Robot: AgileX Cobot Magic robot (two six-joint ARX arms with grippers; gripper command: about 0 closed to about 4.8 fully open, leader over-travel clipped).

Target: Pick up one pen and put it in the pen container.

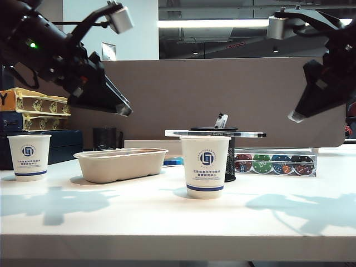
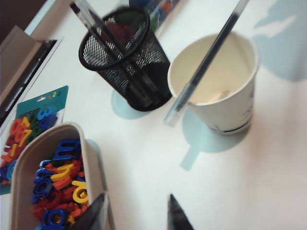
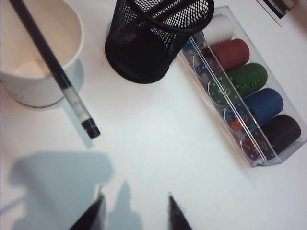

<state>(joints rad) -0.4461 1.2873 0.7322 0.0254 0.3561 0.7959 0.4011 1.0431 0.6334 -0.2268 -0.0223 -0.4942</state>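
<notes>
A smooth white table point(image 1: 178, 222) fills the lower half of the exterior view, carrying soft blue-grey shadows of the arms; behind it stands a flat taupe partition panel point(image 1: 222, 100), and above that a dim ceiling with a bright strip light. At centre a white paper cup point(image 1: 205, 166) with a blue logo stands upright, and the pen point(image 1: 216, 133), a long slim stick with a clear barrel and a small black end, lies level across its rim, overhanging on both sides. Just behind the cup, the pen container point(image 1: 229, 161), a black wire-mesh cylinder with a solid rim, already holds 2 dark pens leaning inside (seen best from the left wrist). To the left sits an oblong, matte beige pulp tray point(image 1: 121, 163), filled with coloured plastic letters in the left wrist view; a 2nd paper cup point(image 1: 29, 157) stands at far left. Right of the container a clear plastic case point(image 1: 275, 164) holds a row of round poker chips. The left gripper point(image 1: 125, 110) hangs in the air at upper left, jaws apart and empty; the right gripper point(image 1: 296, 115) hangs at upper right, jaws likewise parted, holding nothing
</notes>
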